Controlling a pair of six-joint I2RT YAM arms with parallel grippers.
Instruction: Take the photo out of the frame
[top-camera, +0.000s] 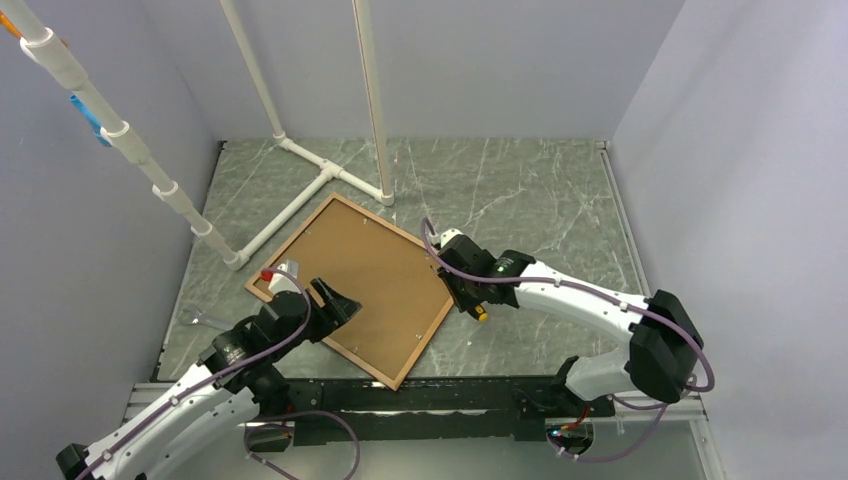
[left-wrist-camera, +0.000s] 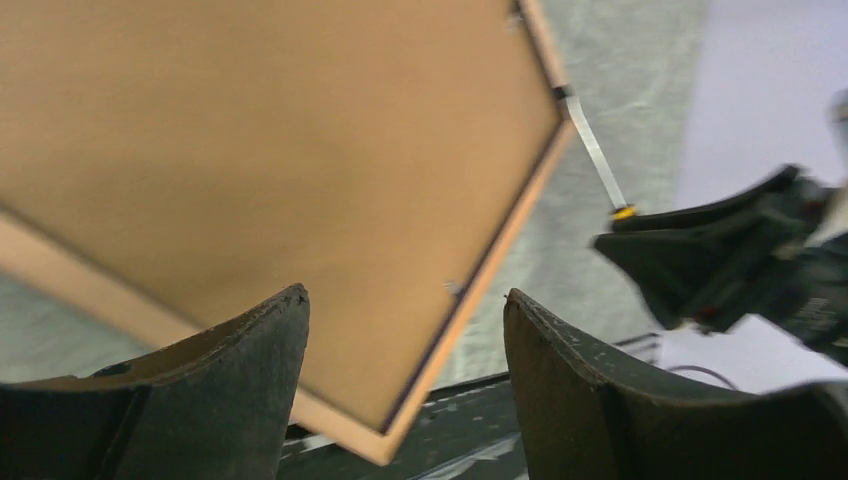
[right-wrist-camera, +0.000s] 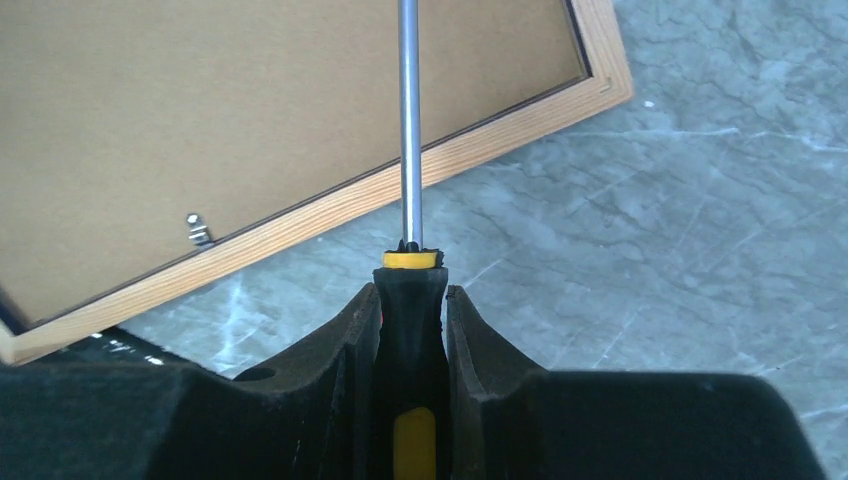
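Note:
The frame (top-camera: 424, 343) lies face down on the marble table, its pale wood rim around a brown backing board (top-camera: 360, 280). The photo is hidden under that board. My left gripper (top-camera: 340, 303) hovers open over the frame's near-left part. In the left wrist view its jaws (left-wrist-camera: 405, 300) stand wide apart above the frame's near corner (left-wrist-camera: 385, 440), holding nothing. My right gripper (right-wrist-camera: 412, 290) is shut on a black and yellow screwdriver (right-wrist-camera: 409, 120). The steel shaft reaches over the frame's right rim (right-wrist-camera: 330, 210) onto the board. A small metal tab (right-wrist-camera: 198, 231) sits at that rim.
A white pipe structure (top-camera: 310, 175) stands on the table behind the frame, with slanted pipes rising at the left. Grey walls close in three sides. A black rail (top-camera: 450, 395) runs along the near edge. A small metal piece (top-camera: 205, 322) lies at the left.

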